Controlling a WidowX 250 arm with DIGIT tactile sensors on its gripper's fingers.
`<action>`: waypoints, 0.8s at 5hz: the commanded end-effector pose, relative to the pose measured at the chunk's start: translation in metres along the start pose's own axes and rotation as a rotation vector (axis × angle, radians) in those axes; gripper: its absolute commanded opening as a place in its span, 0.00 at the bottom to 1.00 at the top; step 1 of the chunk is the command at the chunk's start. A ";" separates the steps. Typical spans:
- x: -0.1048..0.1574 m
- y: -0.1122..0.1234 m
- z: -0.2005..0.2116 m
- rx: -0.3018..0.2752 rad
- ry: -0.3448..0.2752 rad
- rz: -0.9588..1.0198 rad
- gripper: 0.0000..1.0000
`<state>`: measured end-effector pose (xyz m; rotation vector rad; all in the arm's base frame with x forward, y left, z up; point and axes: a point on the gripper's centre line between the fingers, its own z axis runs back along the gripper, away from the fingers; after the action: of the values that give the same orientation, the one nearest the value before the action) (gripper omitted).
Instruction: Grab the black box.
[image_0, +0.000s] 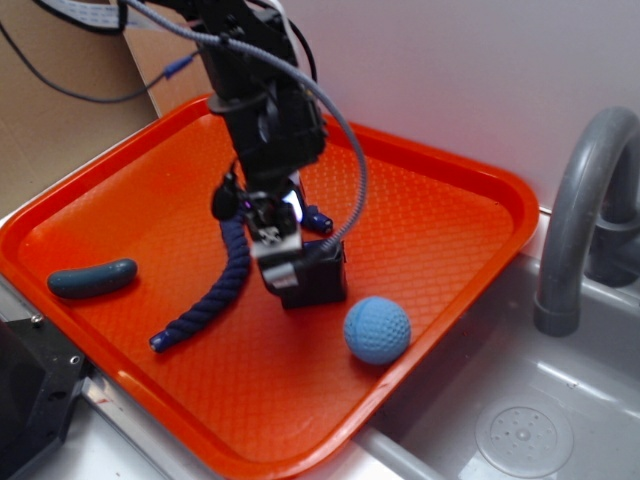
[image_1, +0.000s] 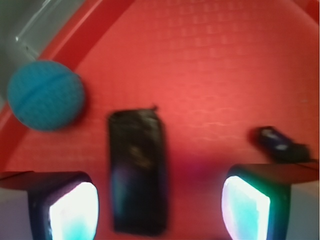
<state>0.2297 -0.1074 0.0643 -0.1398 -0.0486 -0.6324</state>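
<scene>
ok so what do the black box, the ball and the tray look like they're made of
Black box: probably hard plastic, glossy, it catches reflections.
Blue ball: likely rubber or foam, matte, dimpled surface.
Tray: moulded orange plastic, with a fine diamond texture and a smooth raised rim.

The arm (image_0: 262, 95) above the orange tray (image_0: 455, 215) is matte black and blocky, built from boxy housings, with a grey braided cable (image_0: 352, 165) looping down its side nearest the faucet (image_0: 585, 215). Its gripper (image_0: 275, 235) carries a pale, glossy plate and small violet-lit spots. In the wrist view two dark-framed fingers (image_1: 247, 207) have pads glowing white and cyan.
</scene>
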 end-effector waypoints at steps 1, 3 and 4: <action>0.022 -0.022 -0.008 0.117 0.060 -0.070 1.00; 0.019 -0.002 -0.019 0.131 0.094 -0.079 0.00; 0.013 -0.008 -0.011 0.138 0.088 -0.059 0.00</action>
<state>0.2342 -0.1130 0.0421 0.0216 0.0525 -0.6858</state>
